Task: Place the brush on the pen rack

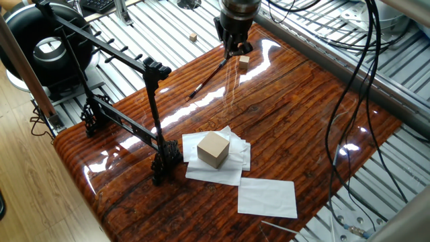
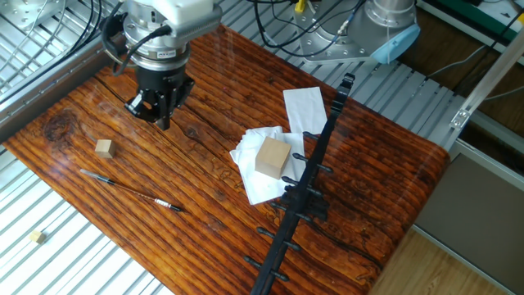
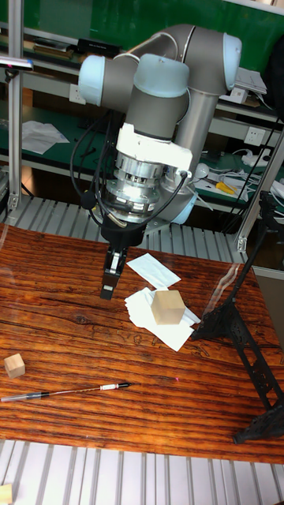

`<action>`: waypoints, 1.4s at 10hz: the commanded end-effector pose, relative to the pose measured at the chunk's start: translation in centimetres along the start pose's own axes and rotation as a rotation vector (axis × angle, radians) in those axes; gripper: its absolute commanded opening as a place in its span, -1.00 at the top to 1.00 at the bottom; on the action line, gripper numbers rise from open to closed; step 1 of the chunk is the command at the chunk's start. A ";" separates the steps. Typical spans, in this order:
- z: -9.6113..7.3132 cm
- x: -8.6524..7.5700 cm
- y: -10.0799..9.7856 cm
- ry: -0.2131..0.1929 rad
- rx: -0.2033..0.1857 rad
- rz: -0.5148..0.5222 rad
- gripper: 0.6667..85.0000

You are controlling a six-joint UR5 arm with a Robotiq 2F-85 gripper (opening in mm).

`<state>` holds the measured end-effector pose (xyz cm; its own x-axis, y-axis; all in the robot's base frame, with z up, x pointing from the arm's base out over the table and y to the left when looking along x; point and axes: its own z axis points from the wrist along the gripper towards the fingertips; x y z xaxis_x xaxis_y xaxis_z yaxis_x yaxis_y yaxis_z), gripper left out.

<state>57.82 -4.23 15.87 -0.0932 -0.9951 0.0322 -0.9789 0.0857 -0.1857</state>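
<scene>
Gripper (image 2: 161,113) hovering above table (image 2: 205,156), holding nothing.
Fingers look nearly together, gap unclear. Brush (image 2: 131,189) lies flat well apart from it; pen rack (image 2: 307,184) farther off.

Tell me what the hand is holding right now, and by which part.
Nothing. The hand hangs empty above the table, and the brush lies flat on the wood near the edge, apart from it.

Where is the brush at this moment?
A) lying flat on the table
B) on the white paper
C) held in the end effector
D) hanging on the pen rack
A: the brush lies flat on the table, apart from the end effector and the pen rack.
</scene>
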 end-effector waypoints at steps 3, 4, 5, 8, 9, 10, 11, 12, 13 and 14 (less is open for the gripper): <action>1.8 -0.6 -2.9 -0.026 0.005 -0.005 0.98; 2.0 -0.7 -3.8 -0.020 0.006 -0.014 0.98; 2.0 -0.4 -5.2 0.010 0.018 -0.046 0.98; 3.1 0.2 -7.3 0.067 0.045 -0.198 0.98; 3.7 -0.2 -7.7 0.058 0.065 -0.233 0.98; 4.0 -0.3 -8.2 0.062 0.089 -0.265 0.98; 4.3 0.0 -8.8 0.079 0.107 -0.313 0.98; 4.5 -0.2 -8.6 0.075 0.111 -0.335 0.98; 5.1 -0.4 -8.2 0.066 0.112 -0.336 0.98; 5.5 -0.6 -8.1 0.060 0.119 -0.324 0.98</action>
<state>66.44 -4.93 12.78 0.1800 -0.9693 0.1673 -0.9436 -0.2182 -0.2491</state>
